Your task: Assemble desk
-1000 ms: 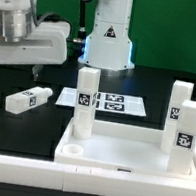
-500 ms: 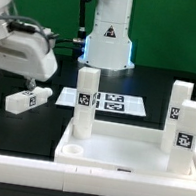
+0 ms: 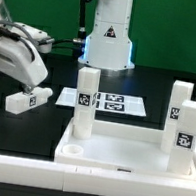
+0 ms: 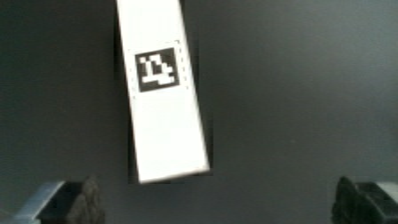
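My gripper (image 4: pixel 210 203) has its fingers (image 4: pixel 63 203) fully apart and holds nothing. The last loose leg (image 4: pixel 166 85) lies flat on the dark table, below my hand and between my two fingers, but it sits much closer to one finger than to the other, and it is turned a little against the line of my jaws.

The rest of the desk is beside me: the tabletop (image 3: pixel 129 151) lies with its rim up, three legs (image 3: pixel 83 102) stand in its corner sockets, and one near socket (image 3: pixel 71 151) is not yet filled.

The risk I see is in the grasp. If I come down as I am, the nearer finger may land on the leg instead of beside it, and press it or push it away. If I close off-centre, the leg may turn in my grip, and then it will not enter the socket straight.
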Tool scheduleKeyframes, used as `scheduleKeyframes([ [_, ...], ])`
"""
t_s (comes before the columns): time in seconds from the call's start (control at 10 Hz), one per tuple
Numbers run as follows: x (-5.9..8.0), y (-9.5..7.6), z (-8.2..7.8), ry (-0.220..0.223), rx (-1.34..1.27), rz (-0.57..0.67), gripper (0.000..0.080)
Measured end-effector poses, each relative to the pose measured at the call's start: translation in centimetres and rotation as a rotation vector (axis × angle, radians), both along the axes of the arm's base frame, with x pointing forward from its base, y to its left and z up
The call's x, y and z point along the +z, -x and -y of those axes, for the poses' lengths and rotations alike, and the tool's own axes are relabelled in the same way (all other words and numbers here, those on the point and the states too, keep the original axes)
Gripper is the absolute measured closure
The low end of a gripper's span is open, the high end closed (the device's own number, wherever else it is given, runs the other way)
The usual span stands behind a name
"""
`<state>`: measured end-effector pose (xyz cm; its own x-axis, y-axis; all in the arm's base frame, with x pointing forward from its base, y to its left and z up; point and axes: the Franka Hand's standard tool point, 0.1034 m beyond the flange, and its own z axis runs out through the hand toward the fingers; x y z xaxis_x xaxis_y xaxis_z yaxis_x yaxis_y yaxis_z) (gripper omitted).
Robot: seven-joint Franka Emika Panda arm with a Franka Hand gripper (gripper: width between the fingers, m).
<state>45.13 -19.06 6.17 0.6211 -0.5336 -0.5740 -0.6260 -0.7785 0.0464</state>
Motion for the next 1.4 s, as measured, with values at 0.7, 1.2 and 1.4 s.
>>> scheduleKeyframes([
  [0.7, -0.1, 0.7, -0.2, -0.265, 0.085, -0.391, 0.015],
  [1.2, -1.7, 0.3, 0.3, -0.24, 0.088, -0.36, 0.015],
  [1.4, -3.6, 1.5, 0.3, -0.239, 0.062, -0.402, 0.015],
])
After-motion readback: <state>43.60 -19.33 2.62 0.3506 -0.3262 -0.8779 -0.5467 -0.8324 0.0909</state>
